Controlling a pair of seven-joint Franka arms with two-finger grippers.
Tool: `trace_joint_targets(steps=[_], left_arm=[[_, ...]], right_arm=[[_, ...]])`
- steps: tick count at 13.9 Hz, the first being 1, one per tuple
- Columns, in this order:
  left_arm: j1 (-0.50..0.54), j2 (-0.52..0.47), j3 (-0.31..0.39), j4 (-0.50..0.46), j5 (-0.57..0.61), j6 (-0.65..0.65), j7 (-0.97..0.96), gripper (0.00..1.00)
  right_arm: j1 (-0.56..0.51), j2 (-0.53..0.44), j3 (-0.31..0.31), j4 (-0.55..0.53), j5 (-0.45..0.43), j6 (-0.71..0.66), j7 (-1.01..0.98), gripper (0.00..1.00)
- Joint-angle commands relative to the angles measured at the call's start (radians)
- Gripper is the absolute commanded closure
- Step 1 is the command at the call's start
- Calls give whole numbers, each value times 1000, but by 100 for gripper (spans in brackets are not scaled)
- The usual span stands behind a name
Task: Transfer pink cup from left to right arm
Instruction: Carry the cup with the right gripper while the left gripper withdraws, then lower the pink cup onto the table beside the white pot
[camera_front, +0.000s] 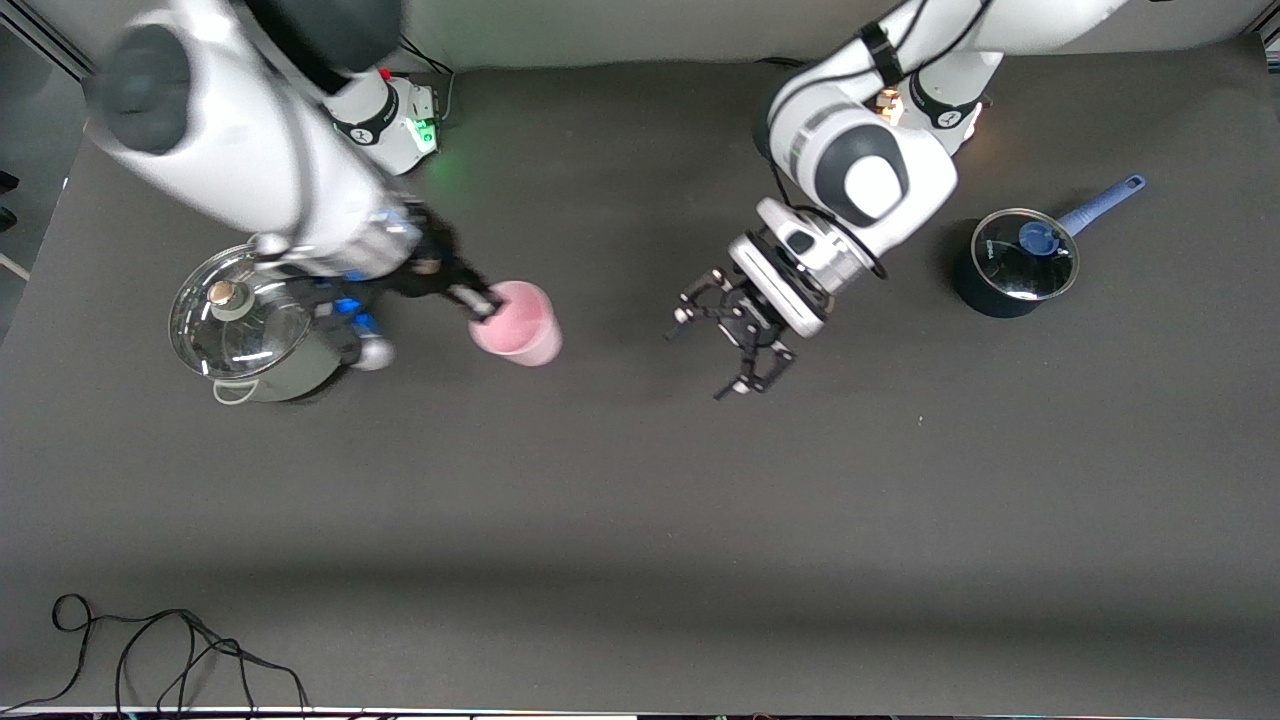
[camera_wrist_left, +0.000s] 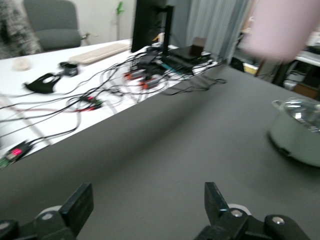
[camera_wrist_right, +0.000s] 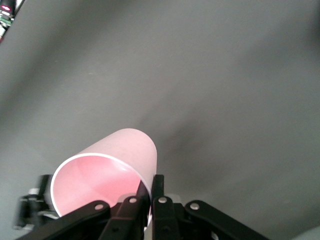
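Gripping the rim of a small pale-pink plastic cup (camera_front: 518, 323), the right arm's black gripper (camera_front: 478, 304) pinches the cup's wall between its fingers, holding it tilted above the dark grey table (camera_front: 640, 500), beside a pale-green pot with a glass lid (camera_front: 245, 325). The left arm's black open-linkage gripper (camera_front: 735, 345) hangs over the table's middle, fingers spread and empty, well apart from the cup. A dark lidded saucepan with a blue handle (camera_front: 1020, 260) sits toward the left arm's end.
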Motion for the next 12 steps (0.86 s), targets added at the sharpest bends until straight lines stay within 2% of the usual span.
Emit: trace_joint_targets(steps=[1, 4, 5, 7, 8, 10, 12], left_arm=[[91, -9, -12, -32, 28, -5, -8, 1], [116, -11, -12, -46, 38, 22, -11, 1], [116, -9, -10, -45, 36, 48, -14, 1], [139, -8, -7, -43, 33, 56, -15, 0], [148, -8, -9, -42, 33, 55, -20, 0], [144, 17, -6, -40, 34, 52, -32, 0], [142, 31, -7, -23, 34, 46, -34, 0]], right_arm=[[-102, -54, 6, -6, -7, -93, -233, 100], [-209, -100, 6, -29, -14, -164, -427, 100], [-235, -123, -5, -61, -42, -172, -526, 100], [-237, -161, -61, -142, -111, -167, -761, 100], [-237, -164, -100, -164, -116, -166, -836, 100], [-235, -169, -157, -228, -116, -120, -917, 100], [-235, -205, -181, -369, -116, 4, -970, 100]])
